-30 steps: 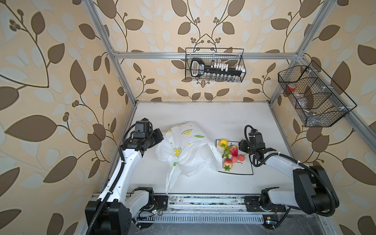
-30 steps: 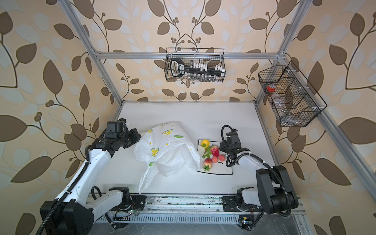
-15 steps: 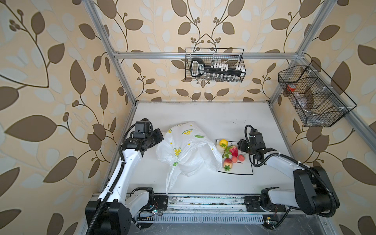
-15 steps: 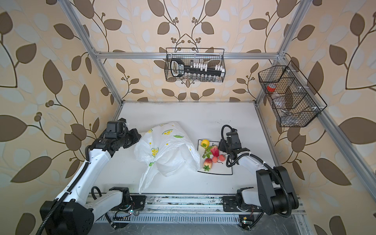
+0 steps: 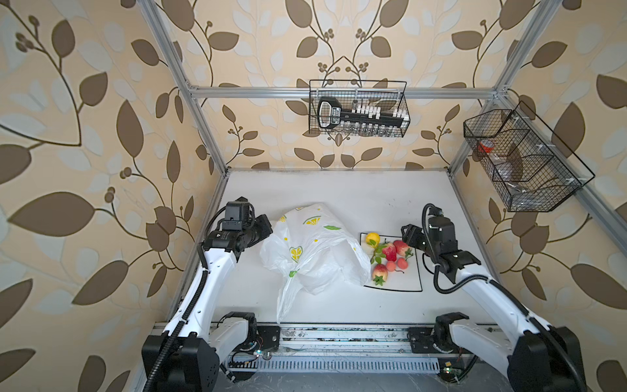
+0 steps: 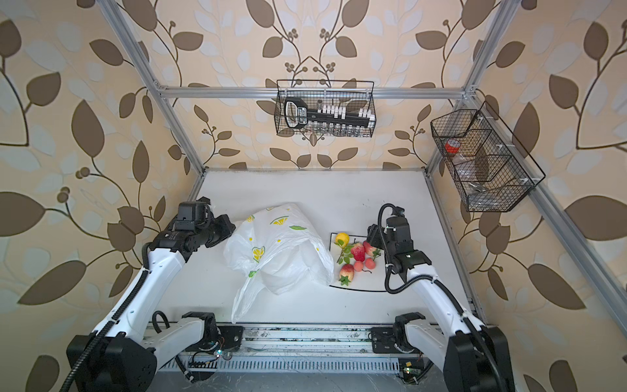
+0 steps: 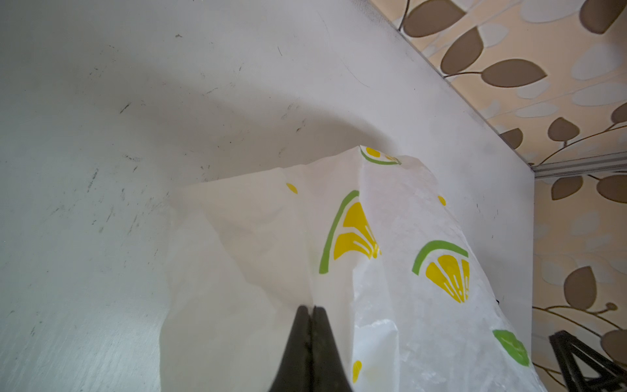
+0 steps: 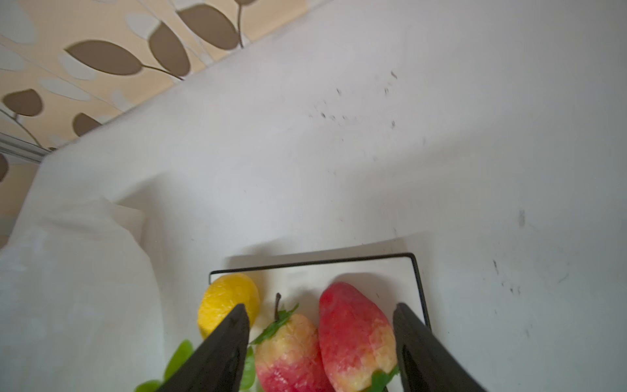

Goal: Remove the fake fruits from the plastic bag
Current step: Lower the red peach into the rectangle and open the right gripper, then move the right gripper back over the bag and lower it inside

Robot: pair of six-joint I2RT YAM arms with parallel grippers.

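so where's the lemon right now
In both top views the lemon lies right of centre, on the far corner of the plate nearest the plastic bag, just behind a strawberry.

Jaws spread, right end effector (image 8: 320, 306) hovers over fake fruits (image 8: 353, 334) on plate (image 8: 305, 269).

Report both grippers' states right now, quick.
Left gripper: closed, pinching a fold of the plastic bag.
Right gripper: open, holding nothing, jaws apart over the strawberries on the plate.
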